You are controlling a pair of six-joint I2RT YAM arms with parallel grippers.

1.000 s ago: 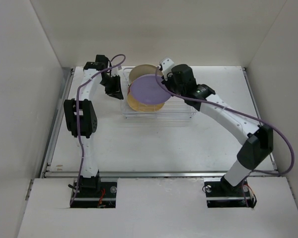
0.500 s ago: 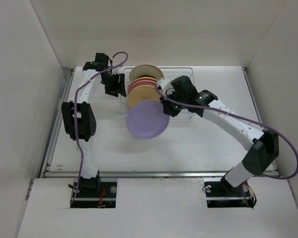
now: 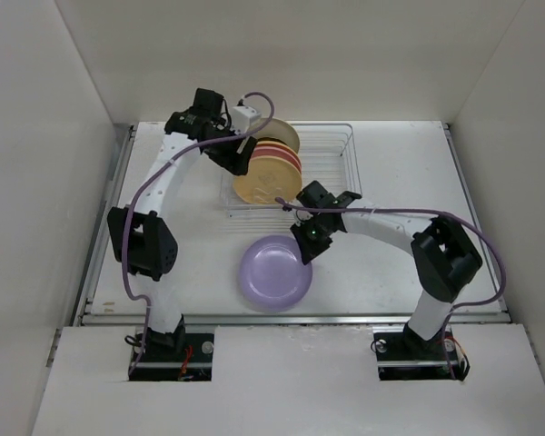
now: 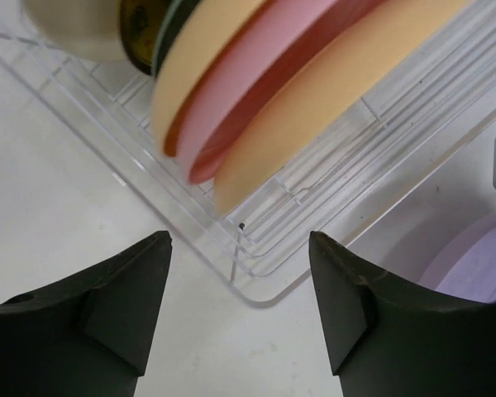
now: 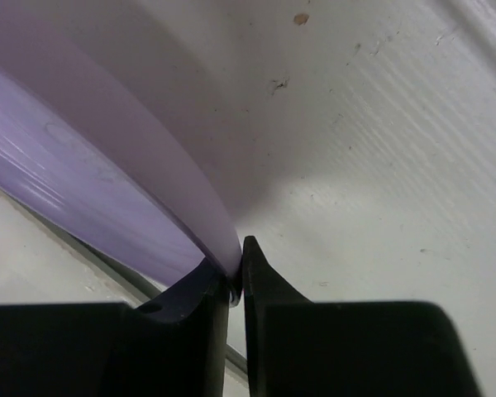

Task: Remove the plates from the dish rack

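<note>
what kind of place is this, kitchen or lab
Likely a robot test cell, not a kitchen: bare white walls around a white table, a left arm and right arm bolted at its edge, one dish rack of plates.

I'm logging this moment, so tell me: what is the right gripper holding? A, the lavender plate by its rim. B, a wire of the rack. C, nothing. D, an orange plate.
A: in the right wrist view the right gripper is shut on the thin rim of the lavender plate.
</note>
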